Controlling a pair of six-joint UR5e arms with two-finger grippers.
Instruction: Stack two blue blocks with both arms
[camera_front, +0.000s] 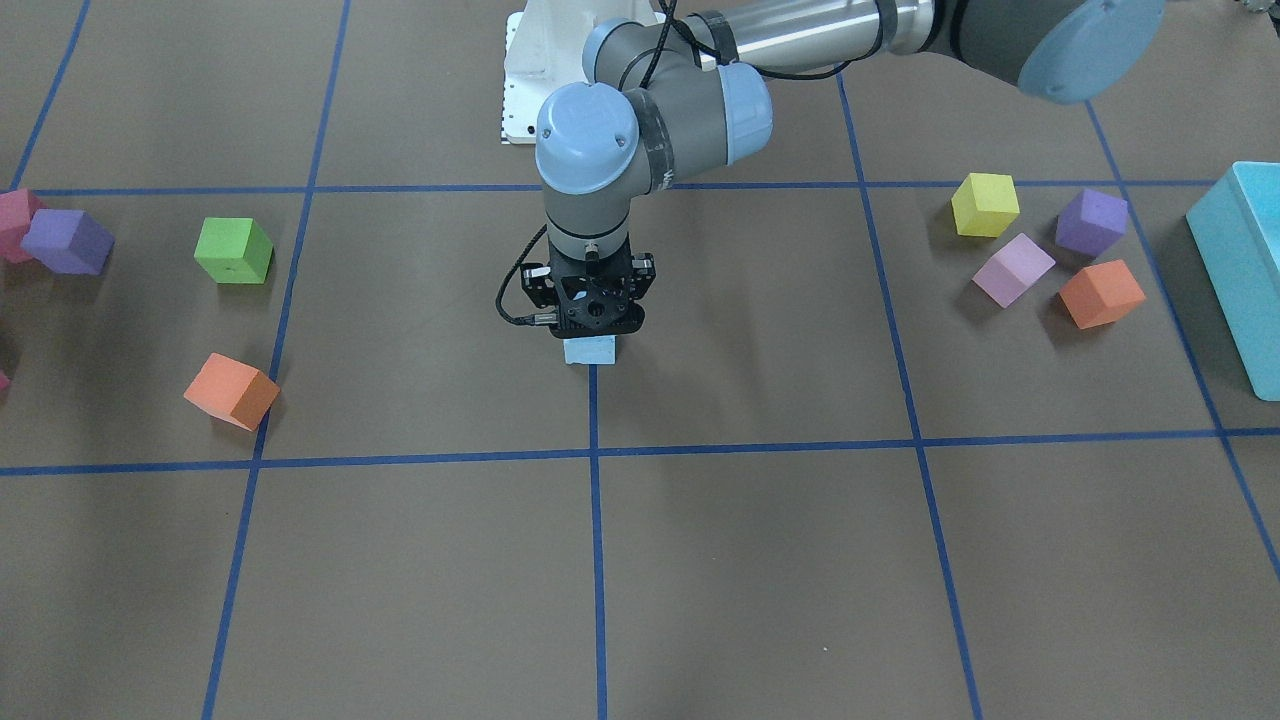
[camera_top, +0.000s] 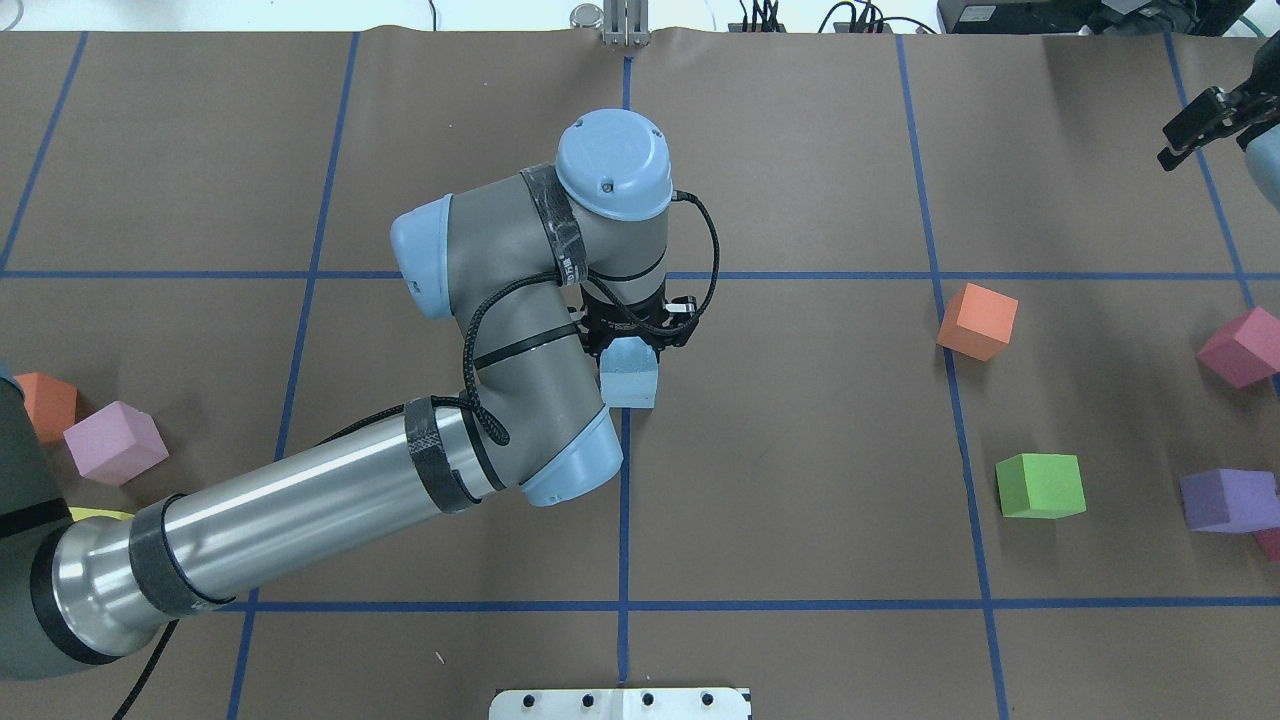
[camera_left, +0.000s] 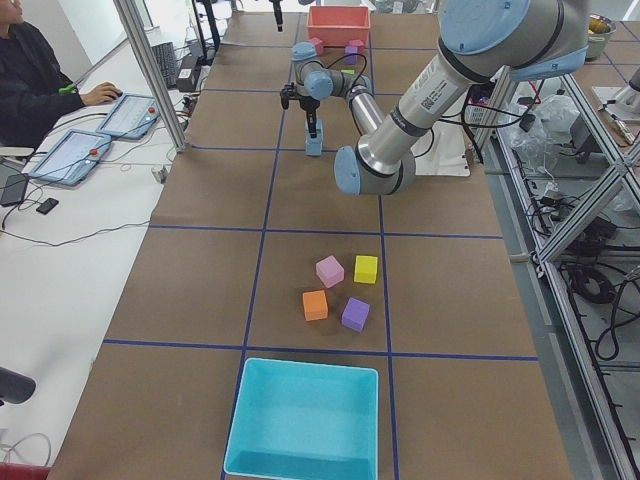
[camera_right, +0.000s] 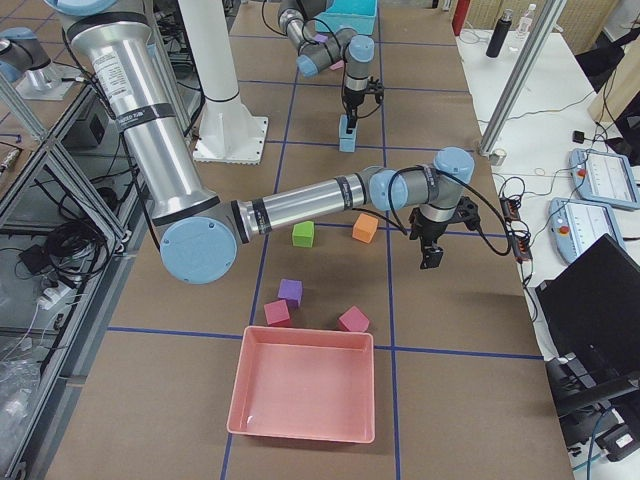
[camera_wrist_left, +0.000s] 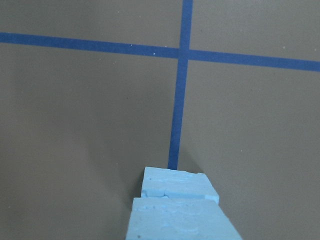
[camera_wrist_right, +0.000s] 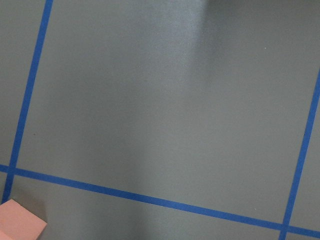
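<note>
Two pale blue blocks are stacked at the table's centre on a blue tape line. The left wrist view shows the upper blue block (camera_wrist_left: 180, 222) close to the camera, on the lower blue block (camera_wrist_left: 179, 183). My left gripper (camera_top: 633, 340) points straight down and is opening around the upper block; only the lower block (camera_front: 588, 350) shows beneath it in the front view. The stack also shows in the right side view (camera_right: 347, 133). My right gripper (camera_top: 1190, 128) hangs open and empty at the far right edge, well away from the stack.
Orange (camera_top: 977, 320), green (camera_top: 1040, 485), purple (camera_top: 1228, 500) and magenta (camera_top: 1245, 345) cubes lie on my right. Lilac (camera_top: 115, 442) and orange (camera_top: 45, 405) cubes lie on my left, by the turquoise box (camera_front: 1240, 270). A pink tray (camera_right: 300, 390) stands at the right end.
</note>
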